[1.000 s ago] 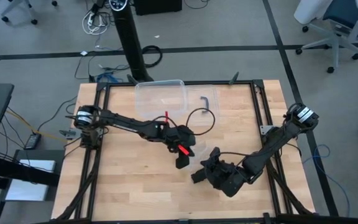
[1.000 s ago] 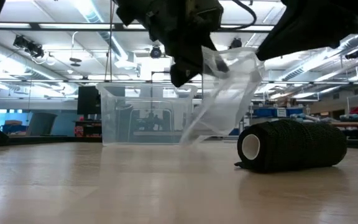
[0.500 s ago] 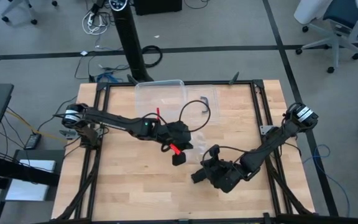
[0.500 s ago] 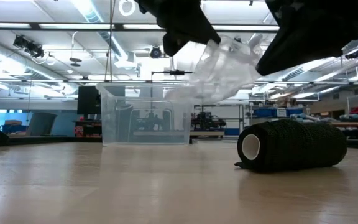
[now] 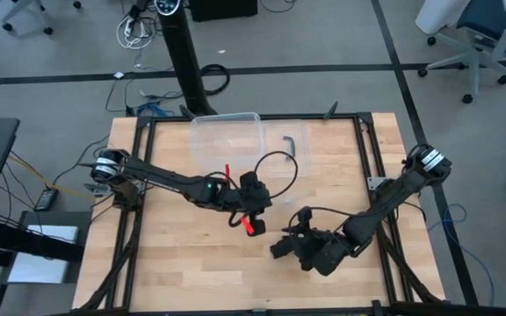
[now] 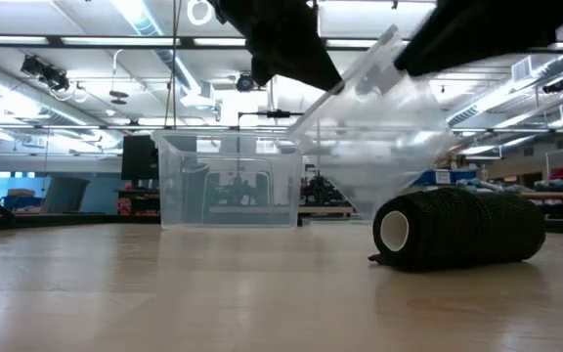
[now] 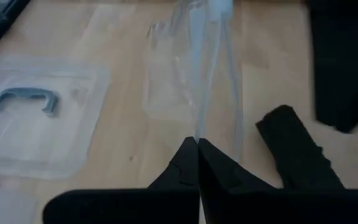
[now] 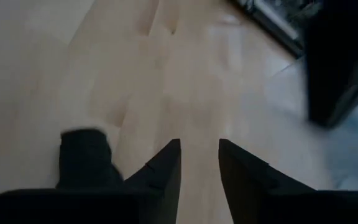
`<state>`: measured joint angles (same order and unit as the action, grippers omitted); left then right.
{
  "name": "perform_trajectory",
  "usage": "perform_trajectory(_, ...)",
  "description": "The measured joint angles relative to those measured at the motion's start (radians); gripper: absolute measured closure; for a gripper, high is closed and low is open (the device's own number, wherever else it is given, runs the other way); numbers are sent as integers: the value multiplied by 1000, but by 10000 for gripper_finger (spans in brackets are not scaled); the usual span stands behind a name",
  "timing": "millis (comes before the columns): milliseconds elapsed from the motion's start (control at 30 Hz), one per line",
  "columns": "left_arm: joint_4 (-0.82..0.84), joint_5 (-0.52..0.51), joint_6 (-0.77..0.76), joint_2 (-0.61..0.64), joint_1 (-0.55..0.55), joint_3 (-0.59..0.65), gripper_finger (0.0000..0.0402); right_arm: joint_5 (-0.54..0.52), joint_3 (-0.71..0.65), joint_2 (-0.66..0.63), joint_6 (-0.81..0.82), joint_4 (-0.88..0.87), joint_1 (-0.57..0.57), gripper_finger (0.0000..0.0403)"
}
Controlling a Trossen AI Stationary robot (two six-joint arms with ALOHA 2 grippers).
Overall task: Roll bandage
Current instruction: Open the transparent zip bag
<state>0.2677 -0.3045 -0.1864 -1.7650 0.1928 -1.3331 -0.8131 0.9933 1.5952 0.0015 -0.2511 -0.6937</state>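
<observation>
Lifting a clear plastic bag (image 6: 379,147) clenched in its left end effector (image 7: 197,152), the robot leaves the rolled bandage (image 6: 457,230) on the desk (image 5: 174,263) at five o'clock beneath the parted, empty right end effector (image 8: 199,152), suggesting bagging comes next.

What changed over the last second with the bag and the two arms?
The left gripper, jaws shut on the clear plastic bag, swung it from hanging limp to spread out above the rolled bandage. The right gripper opened its jaws, which now hold nothing. The bandage and the clear box stayed put on the table.
</observation>
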Motion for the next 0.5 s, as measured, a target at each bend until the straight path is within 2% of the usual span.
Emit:
perform_trajectory(100, -9, -18, 0, -27, 7, 0, 401, -65, 41, -14, -30, 5, -2, 313)
perform_trajectory(267, -49, -22, 0, -62, 13, 0, 401, -71, 82, -12, -70, 6, 59, 391)
perform_trajectory(500, -71, -64, 5, -62, 32, 0, 401, -24, 81, -11, 50, -84, 140, 400)
